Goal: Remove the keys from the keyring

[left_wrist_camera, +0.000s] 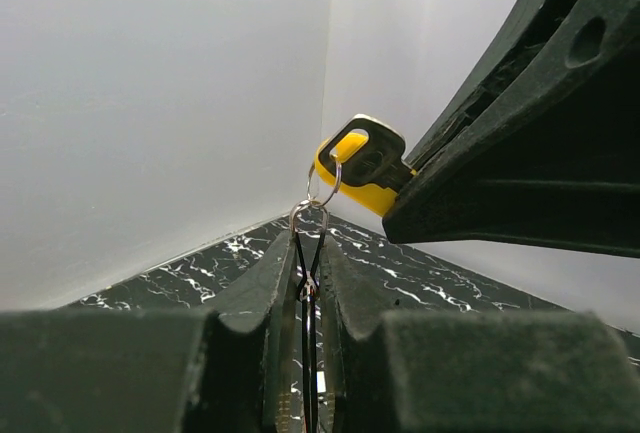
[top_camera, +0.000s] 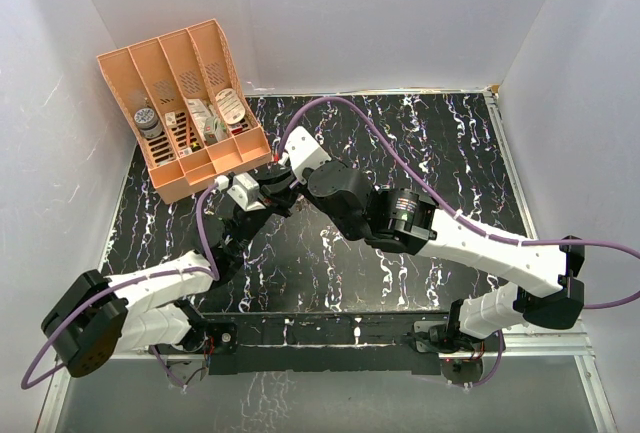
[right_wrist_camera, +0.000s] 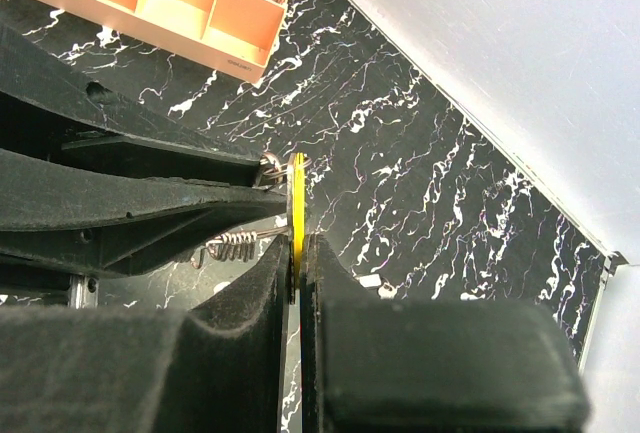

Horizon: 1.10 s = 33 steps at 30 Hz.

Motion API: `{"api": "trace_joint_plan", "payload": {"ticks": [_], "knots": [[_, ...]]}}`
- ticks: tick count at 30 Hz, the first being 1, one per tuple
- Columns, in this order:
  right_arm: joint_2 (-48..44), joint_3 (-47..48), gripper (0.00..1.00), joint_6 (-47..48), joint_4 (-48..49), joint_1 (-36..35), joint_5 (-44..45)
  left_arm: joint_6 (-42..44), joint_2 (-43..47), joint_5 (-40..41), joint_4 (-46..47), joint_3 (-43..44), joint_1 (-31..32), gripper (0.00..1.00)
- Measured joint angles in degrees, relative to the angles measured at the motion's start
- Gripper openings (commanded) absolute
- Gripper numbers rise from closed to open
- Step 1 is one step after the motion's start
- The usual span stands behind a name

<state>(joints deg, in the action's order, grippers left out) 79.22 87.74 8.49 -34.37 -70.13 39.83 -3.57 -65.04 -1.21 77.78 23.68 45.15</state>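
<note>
Two claws met above the black, white-veined marble tabletop (top_camera: 420, 153), just in front of the orange plastic compartment tray (top_camera: 128, 65).

Your right claw (right_wrist_camera: 300, 249) was clamped flat on the yellow plastic-headed key (left_wrist_camera: 362, 175). Its pads lay on the blade's two faces, and the slotted end poked out toward the left arm.

The thin silvery wire keyring (left_wrist_camera: 309, 215) hung in the air from the slot in that yellow head, clear of the tabletop. It ran down into the tips of your left claw (left_wrist_camera: 308, 258).

Left claw: narrow, pads nearly together, pinched on the lower part of the keyring. A thin dark strip sat deeper in the gap. It may have been the black key; you could not confirm it from either wrist view.

Judgement on handling:
- **Weight:** all parts were very light, so slip was the concern rather than load.
- **Wire:** springy, smooth and round, so likely to roll or twist between flat pads.
- **Key head:** rigid plastic, broad enough for a firm flat grip.
- **Split coil:** it would resist opening. You would need to pinch the ring close to the key and feed the head around the coil in small turns.

Risk: the ring springing free and dropping out of both claws.
</note>
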Motion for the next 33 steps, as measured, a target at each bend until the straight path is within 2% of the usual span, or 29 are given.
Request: {"api": "trace_joint_plan", "payload": {"ticks": [8,13,27,33], "knots": [[0.1,0.4,0.00,0.2,-0.4,0.0,0.8,3.5,3.0,0.3,-6.3,1.1,0.1,0.00],[2.6,5.4,0.00,0.9,-3.8,-0.1,0.8,6.5,5.5,-0.8,-10.4,2.1,0.1,0.00],[8.6,19.7,0.00,3.5,-18.5,-1.2,1.0,19.4,12.3,-8.8,-28.5,8.0,-0.1,0.00],[9.2,20.3,0.00,4.0,-22.0,-1.9,1.8,25.7,15.3,-13.1,-40.8,11.1,-0.4,0.00]]}}
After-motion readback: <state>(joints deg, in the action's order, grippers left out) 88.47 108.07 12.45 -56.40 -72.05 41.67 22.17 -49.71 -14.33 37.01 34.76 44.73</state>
